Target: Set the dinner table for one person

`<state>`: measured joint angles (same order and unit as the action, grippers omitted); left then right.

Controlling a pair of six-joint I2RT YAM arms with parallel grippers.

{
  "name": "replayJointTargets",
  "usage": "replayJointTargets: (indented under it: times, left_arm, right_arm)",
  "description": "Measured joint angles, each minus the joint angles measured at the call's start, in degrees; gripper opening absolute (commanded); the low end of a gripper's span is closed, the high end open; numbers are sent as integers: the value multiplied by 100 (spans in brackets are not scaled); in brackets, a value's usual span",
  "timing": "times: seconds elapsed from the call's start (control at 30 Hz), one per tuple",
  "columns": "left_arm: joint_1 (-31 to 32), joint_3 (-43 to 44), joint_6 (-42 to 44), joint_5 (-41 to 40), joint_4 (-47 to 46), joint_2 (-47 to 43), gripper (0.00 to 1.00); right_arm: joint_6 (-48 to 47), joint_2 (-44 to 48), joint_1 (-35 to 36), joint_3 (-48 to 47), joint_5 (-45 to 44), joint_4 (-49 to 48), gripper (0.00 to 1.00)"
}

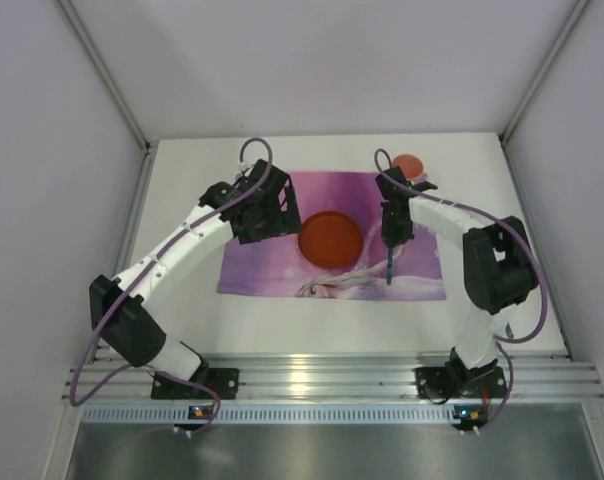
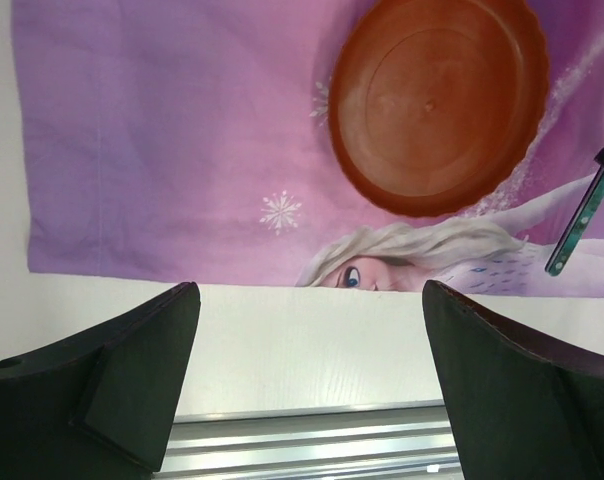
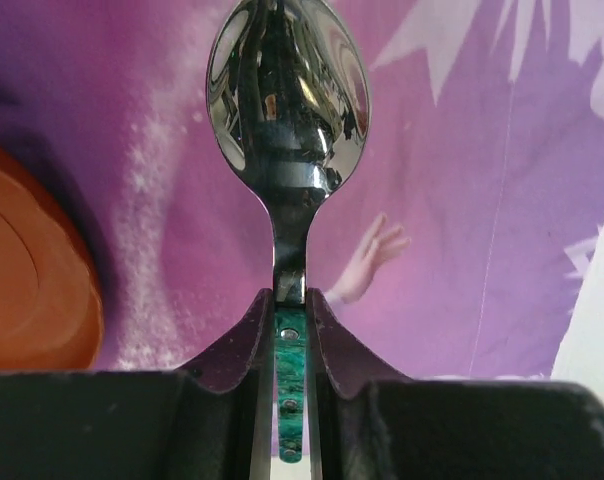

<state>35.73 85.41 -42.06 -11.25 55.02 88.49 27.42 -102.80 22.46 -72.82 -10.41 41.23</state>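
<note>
The white dinner table carries a purple princess-print placemat with an orange plate at its middle. My right gripper hovers over the mat just right of the plate, shut on a spoon with a teal handle. In the right wrist view the fingers clamp the handle's top, and the shiny bowl sticks out beyond my gripper. My left gripper is open and empty above the mat's left part; its own view shows it over the mat's near edge, with the plate beyond.
A small orange round thing sits at the back right, partly hidden by the right arm. A metal rail runs along the table's near edge. Grey walls close in the back and both sides.
</note>
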Motion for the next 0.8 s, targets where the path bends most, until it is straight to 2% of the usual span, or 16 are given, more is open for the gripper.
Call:
replayJointTargets:
  times: [0.13,0.17,0.2,0.27,0.3,0.33,0.37,0.5,0.63,0.8]
  left_arm:
    - [0,-365,-114,-162,85,-437,98]
    - [0,-433,-138,-186,83,-509,98]
    - [0,-516,-160,-216,101,-599,98]
    - [0,-612,-184,-262,125,-702,98]
    - [0,-629,-188,-280,136,-721,98]
    - [0,-640,-199,-308,153,-730,98]
    - [0,-643,-199,-326,160,-730,98]
    - [0,-647,-199,-343,162,-730,98]
    - [0,-673,-223,-286,160,-737,96]
    - [11,-1054,-396,-164,142,-977,95]
  right_arm:
    - [-140,-328,20,-323,-46,-111,0]
    - [-173,-389,20,-417,-66,-162,4]
    - [-192,-442,20,-494,-92,-184,27]
    - [-221,-555,20,-649,-160,-254,58]
    - [-221,-577,20,-684,-197,-284,81]
    - [-238,-581,20,-688,-247,-315,90]
    - [-264,-579,20,-688,-304,-304,95]
    - [-273,-369,-26,-533,-627,-190,98]
    - [-24,601,-315,168,-739,37,97]
    - [317,2133,-1552,1237,-763,273,98]
